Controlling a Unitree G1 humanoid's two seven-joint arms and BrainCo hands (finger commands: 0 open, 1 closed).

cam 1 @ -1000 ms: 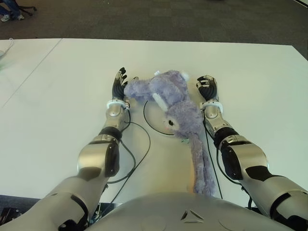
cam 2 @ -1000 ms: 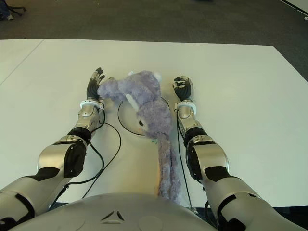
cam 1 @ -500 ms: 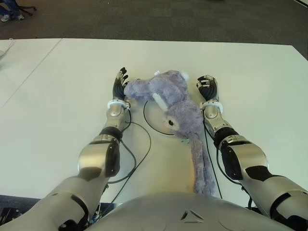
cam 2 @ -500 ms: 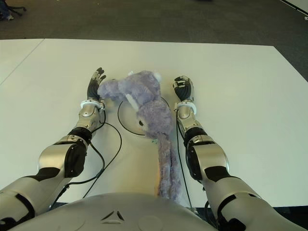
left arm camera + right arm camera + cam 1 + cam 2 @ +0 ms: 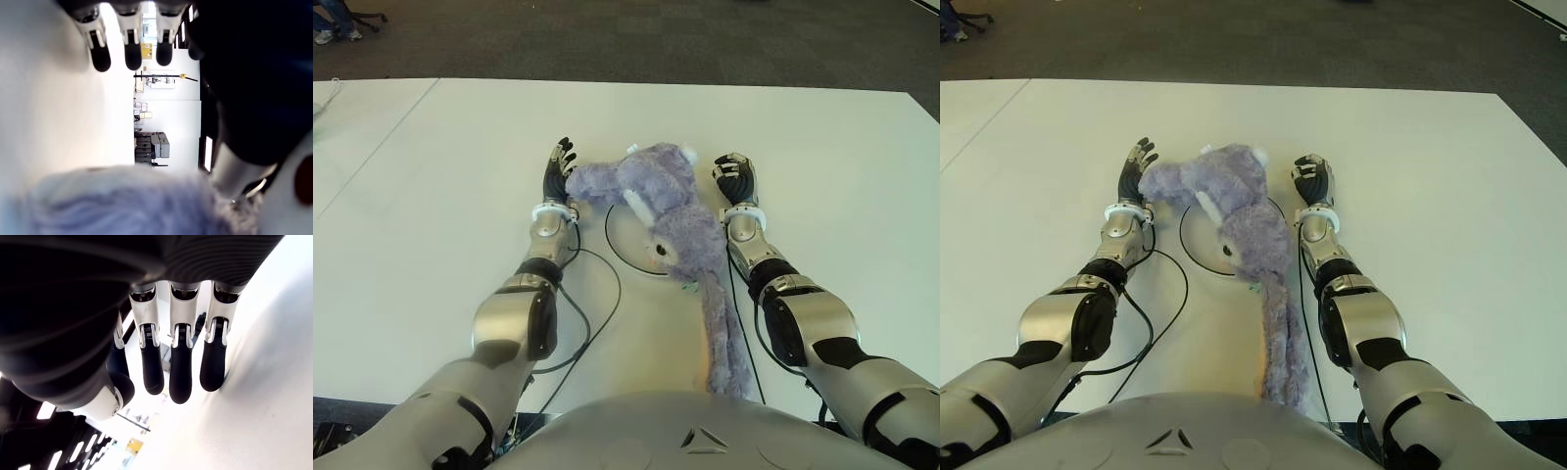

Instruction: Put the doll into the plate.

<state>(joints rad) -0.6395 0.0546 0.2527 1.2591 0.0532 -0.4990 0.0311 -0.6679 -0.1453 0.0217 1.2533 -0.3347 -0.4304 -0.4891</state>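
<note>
The white table [image 5: 431, 176] carried little beside the task's things; black cables [image 5: 597, 313] looped from the left forearm across the table toward the robot's body, passing just beside the plate [image 5: 619, 238], a white disc with a dark rim lying between the two hands. The purple doll [image 5: 661, 196] lay across that plate, its head and upper body covering most of it, one fuzzy limb reaching out to touch the left hand [image 5: 557, 171], its long ears trailing back along the inner side of the right forearm. The left hand stood at the doll's left, fingers [image 5: 133, 51] stretched straight and holding nothing; the right hand [image 5: 735, 176] showed just right of the doll, fingers [image 5: 180, 367] loosely bent, empty. Compared with a second earlier, the left fingers had closed in slightly; the doll, plate and right hand had not shifted.
</note>
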